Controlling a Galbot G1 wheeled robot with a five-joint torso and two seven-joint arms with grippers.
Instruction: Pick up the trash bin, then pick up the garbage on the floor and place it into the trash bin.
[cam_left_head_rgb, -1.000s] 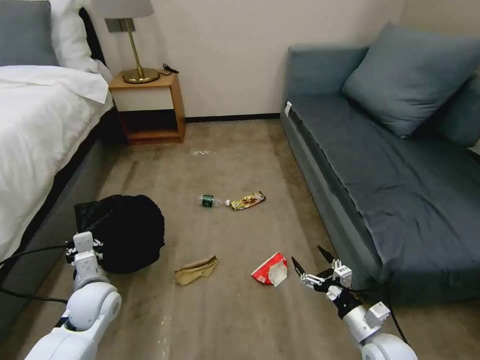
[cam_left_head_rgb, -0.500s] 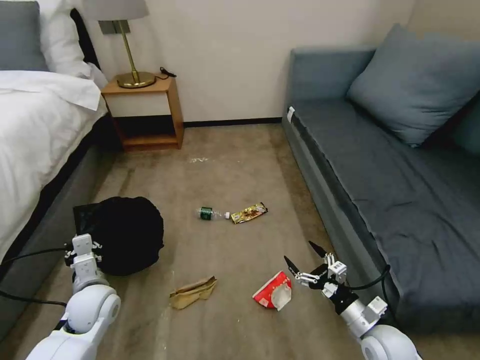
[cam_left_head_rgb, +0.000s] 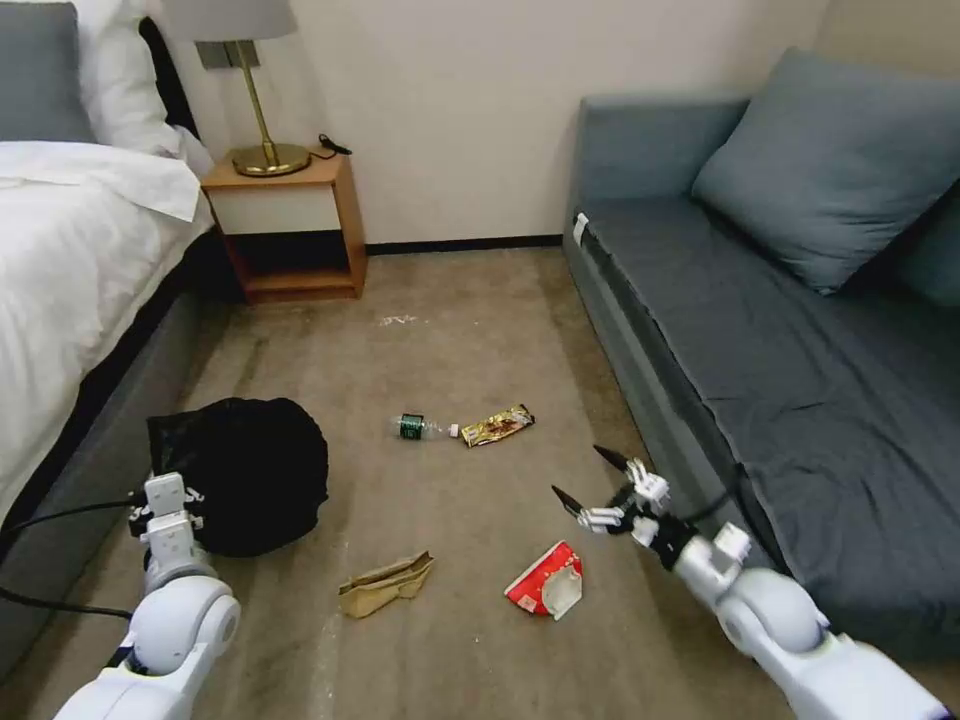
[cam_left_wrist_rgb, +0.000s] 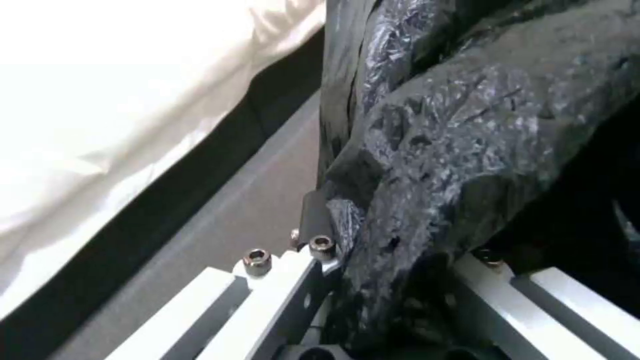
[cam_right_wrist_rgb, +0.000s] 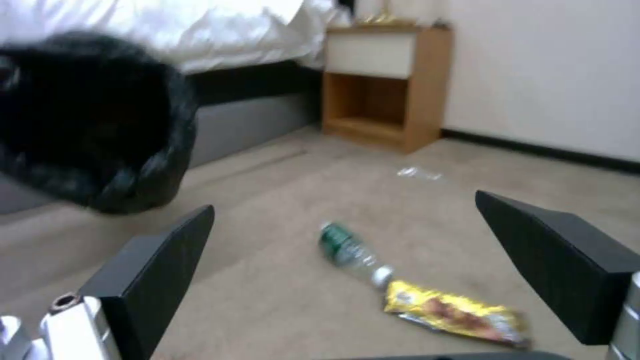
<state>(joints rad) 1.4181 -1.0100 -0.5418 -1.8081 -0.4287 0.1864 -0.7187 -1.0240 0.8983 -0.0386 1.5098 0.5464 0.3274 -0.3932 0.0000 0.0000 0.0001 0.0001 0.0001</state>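
Observation:
The trash bin (cam_left_head_rgb: 240, 470), wrapped in its crinkly black bag, is low beside the bed, with my left gripper (cam_left_head_rgb: 165, 505) shut on its rim. The left wrist view shows the bag (cam_left_wrist_rgb: 467, 150) pinched between the two fingers (cam_left_wrist_rgb: 313, 235). My right gripper (cam_left_head_rgb: 580, 472) hangs open over the carpet, just beyond the red-and-white wrapper (cam_left_head_rgb: 545, 585). The garbage also includes a crumpled brown paper bag (cam_left_head_rgb: 385, 585), a clear bottle with a green label (cam_left_head_rgb: 420, 427) and a gold snack wrapper (cam_left_head_rgb: 497, 426). Between the open right fingers (cam_right_wrist_rgb: 153, 265) I see the bottle (cam_right_wrist_rgb: 347, 250) and gold wrapper (cam_right_wrist_rgb: 453, 314) ahead, with the bin (cam_right_wrist_rgb: 87, 120) off to one side.
A bed (cam_left_head_rgb: 70, 260) with white sheets runs along the left, and a grey sofa (cam_left_head_rgb: 780, 380) along the right. A wooden nightstand (cam_left_head_rgb: 290, 225) with a brass lamp (cam_left_head_rgb: 262, 150) stands against the far wall. Open carpet (cam_left_head_rgb: 450, 330) lies between them.
My right arm has reached forward and to the left, from beside the red-and-white wrapper to past it, still open. The camera shifted slightly at first. The left gripper keeps its hold on the bin.

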